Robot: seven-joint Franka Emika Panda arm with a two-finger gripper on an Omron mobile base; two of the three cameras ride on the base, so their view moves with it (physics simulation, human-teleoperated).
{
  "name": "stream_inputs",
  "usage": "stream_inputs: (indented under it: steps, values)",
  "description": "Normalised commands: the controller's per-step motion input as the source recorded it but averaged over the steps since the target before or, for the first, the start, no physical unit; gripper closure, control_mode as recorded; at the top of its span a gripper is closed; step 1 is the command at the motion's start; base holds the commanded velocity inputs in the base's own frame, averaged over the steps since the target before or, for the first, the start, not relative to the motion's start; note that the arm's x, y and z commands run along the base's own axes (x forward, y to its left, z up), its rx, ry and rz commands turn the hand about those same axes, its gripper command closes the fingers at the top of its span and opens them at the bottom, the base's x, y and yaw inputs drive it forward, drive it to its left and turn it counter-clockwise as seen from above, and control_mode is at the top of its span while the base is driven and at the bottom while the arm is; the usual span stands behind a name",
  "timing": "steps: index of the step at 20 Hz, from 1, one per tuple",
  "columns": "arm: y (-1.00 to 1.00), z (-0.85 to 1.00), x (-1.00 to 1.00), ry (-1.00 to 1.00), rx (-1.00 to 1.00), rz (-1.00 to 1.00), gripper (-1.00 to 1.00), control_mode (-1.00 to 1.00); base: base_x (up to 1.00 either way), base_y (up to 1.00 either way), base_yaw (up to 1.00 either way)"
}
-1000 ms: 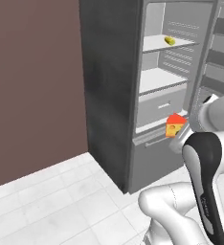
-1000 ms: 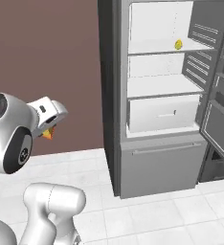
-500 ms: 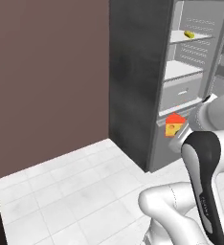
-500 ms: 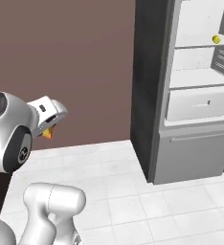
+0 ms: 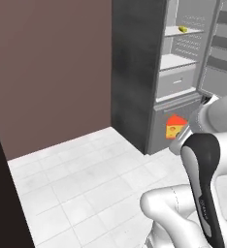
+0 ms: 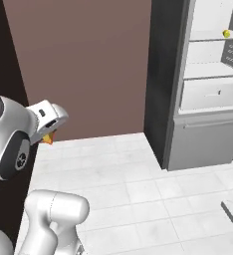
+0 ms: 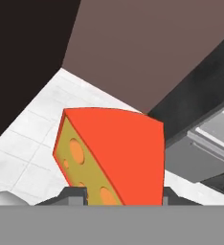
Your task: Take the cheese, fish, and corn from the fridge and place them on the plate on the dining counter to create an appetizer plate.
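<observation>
Left to right in the left base view: brown wall, white tiled floor (image 5: 81,179), then the fridge (image 5: 135,72) standing open with white shelves bare but for one small yellow item up top — likely the corn (image 5: 183,29), also visible as a yellow speck in the right base view. Right of that, one cheese (image 5: 175,128) wedge carried in front of the lower fridge panel, pinched in the gripper (image 7: 118,194). In the hand view, red rind and holed yellow face rising from between the two dark fingertips (image 7: 73,194), jaws closed on the wedge.

Judged as the carrying step: cheese out of the fridge, not yet on the plate. Next move calls for travelling to the dining counter, then lowering the wedge onto the plate and releasing.

Count: one cheese, one corn, one fridge.
</observation>
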Motion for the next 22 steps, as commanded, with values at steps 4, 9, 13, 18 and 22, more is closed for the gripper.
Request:
stream_inputs:
  steps: [4,9,13,18,22]
  values:
    - [0.00,0.00,0.00,0.00,0.00,0.00,1.00,1.00,-1.00,-0.73,-0.01]
    - [0.00,0.00,0.00,0.00,0.00,0.00,1.00,1.00,-1.00,-1.00,-0.02]
    - [0.00,0.00,0.00,0.00,0.00,0.00,1.00,1.00,-1.00,-1.00,-0.03]
    - [0.00,0.00,0.00,0.00,0.00,0.00,1.00,1.00,-1.00,-1.00,-0.03]
    - [0.00,0.00,0.00,0.00,0.00,0.00,1.00,1.00,-1.00,-0.99,-0.05]
